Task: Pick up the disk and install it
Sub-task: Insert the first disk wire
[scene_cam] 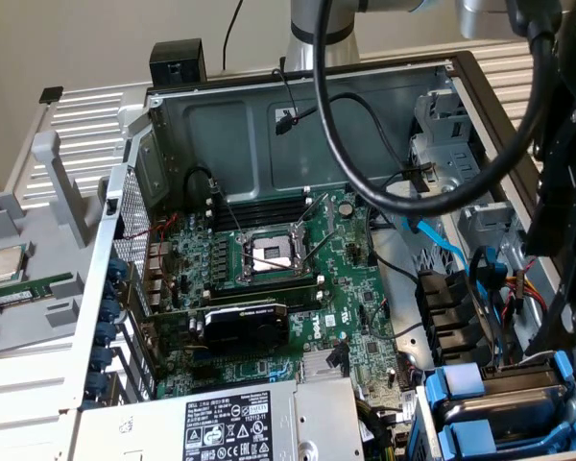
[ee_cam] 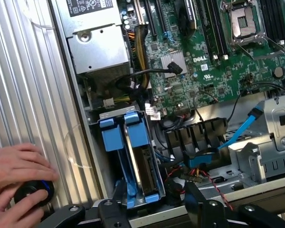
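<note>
Two blue-framed drives stand on edge side by side in the drive cage (ee_cam: 154, 156) at the corner of the open computer case. One (ee_cam: 110, 135) is nearer the case wall and the other (ee_cam: 141, 164) nearer the motherboard. I cannot tell which is the disk. In the exterior view their blue frames (scene_cam: 458, 382) sit at the lower right. My gripper (ee_cam: 156, 208) hangs over the cage's end, open. One finger (ee_cam: 118, 206) overlaps the drives' edge and the other (ee_cam: 199, 204) stands well clear. The gripper (scene_cam: 547, 336) is the black mass at the exterior view's right.
A person's hand (ee_cam: 16, 166) rests on a black knob (ee_cam: 34, 192) on the ribbed table. Motherboard (scene_cam: 278, 279), power supply (scene_cam: 221, 423), a blue SATA cable (ee_cam: 242, 126) and loose wires crowd the case. A processor chip (scene_cam: 5, 261) lies on the grey tray at the left.
</note>
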`<state>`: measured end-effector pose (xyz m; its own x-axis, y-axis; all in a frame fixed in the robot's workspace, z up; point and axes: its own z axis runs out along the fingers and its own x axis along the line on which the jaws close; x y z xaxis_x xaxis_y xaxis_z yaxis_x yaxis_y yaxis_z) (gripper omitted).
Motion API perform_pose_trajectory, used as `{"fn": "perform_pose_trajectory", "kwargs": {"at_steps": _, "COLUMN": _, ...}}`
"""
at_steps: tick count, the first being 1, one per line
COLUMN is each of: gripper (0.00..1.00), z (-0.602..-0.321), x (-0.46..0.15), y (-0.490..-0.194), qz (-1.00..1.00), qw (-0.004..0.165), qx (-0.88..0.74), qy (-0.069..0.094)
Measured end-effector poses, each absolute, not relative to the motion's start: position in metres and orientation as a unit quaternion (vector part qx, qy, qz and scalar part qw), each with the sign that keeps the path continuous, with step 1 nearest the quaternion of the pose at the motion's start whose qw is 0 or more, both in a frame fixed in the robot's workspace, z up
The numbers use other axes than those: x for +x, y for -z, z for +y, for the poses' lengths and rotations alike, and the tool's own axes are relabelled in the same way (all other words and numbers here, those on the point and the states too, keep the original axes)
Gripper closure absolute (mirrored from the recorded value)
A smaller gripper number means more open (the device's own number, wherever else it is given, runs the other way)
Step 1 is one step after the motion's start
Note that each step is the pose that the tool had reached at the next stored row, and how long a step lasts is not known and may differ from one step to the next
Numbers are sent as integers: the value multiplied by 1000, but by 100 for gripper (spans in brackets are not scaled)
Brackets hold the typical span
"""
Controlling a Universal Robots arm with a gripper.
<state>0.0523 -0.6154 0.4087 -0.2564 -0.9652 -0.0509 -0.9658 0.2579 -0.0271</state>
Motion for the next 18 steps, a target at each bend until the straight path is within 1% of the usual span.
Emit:
{"fn": "perform_pose_trajectory", "kwargs": {"at_steps": 5, "gripper": 40, "z": -613, "x": 62, "y": -412, "qz": 793, "qw": 29, "qx": -609, "qy": -5}}
{"fn": "perform_pose_trajectory", "kwargs": {"at_steps": 10, "gripper": 40, "z": -601, "x": 64, "y": -412, "qz": 793, "qw": 29, "qx": -609, "qy": -4}}
{"fn": "perform_pose_trajectory", "kwargs": {"at_steps": 14, "gripper": 40, "z": -594, "x": 66, "y": -411, "qz": 793, "qw": 34, "qx": -608, "qy": 2}}
{"fn": "perform_pose_trajectory", "kwargs": {"at_steps": 18, "gripper": 40, "z": -592, "x": 66, "y": -409, "qz": 797, "qw": 38, "qx": -603, "qy": 5}}
